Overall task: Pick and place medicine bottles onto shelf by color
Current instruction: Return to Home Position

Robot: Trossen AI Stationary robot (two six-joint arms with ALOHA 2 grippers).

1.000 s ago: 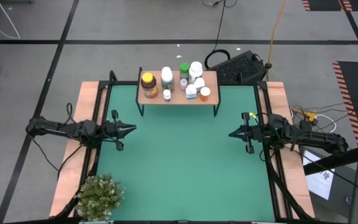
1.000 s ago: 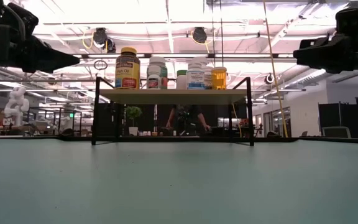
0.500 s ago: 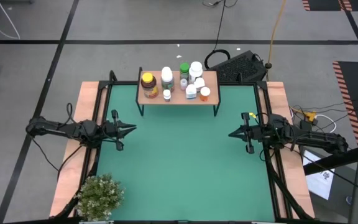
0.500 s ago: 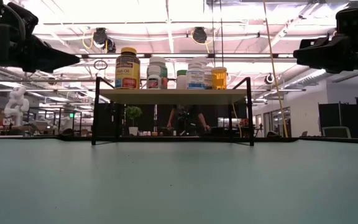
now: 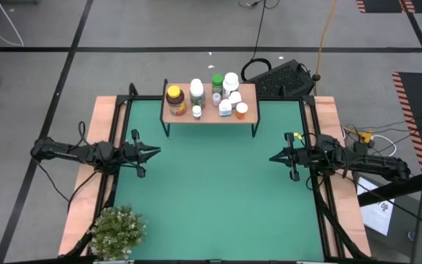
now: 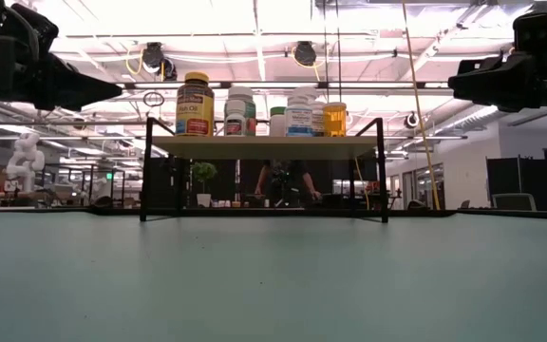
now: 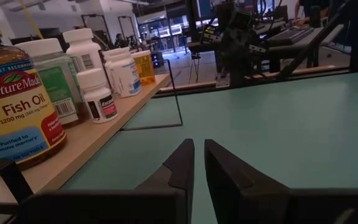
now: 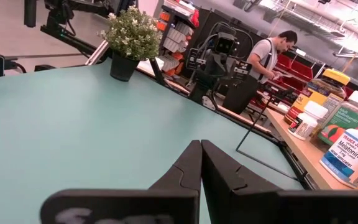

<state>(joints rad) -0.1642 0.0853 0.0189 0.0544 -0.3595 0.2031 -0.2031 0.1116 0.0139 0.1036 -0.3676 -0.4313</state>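
Overall, green mat point(image 5: 218, 198): I see it bare across the whole middle and lower part of the high view, with wide free room between the two arms.
Wooden frame point(image 5: 86, 198): it borders the mat along the left and right sides, and both arms reach in over it.
Left gripper point(image 5: 156, 152): it sits at the mat's left edge, mid-height in the high view, pointing toward the centre. In its wrist view the fingers point(image 7: 179, 165) stand almost together with only a thin slit between them, and they hold nothing.
Right gripper point(image 5: 272, 157): it sits at the mat's right edge, mid-height, facing the left one and well apart from it. Its fingers point(image 8: 188, 163) are pressed together and empty.
Shelf point(image 5: 249, 92): upper centre of the high view, at the mat's far edge. From the low view I see open room under the board, between its black legs.
Potted plant point(image 5: 117, 231): lower left corner of the high view, near the left arm but apart from it.
Medicine bottles point(image 5: 229, 86): all stand on the shelf, clustered, with a short bare strip at the board's right end.
Amber bottle point(image 5: 174, 100): at the left end, close to the board's edge.
Green bottle point(image 5: 217, 81): back row, along the far edge.
Orange-capped bottle point(image 5: 241, 111): front row, rightmost of the cluster.
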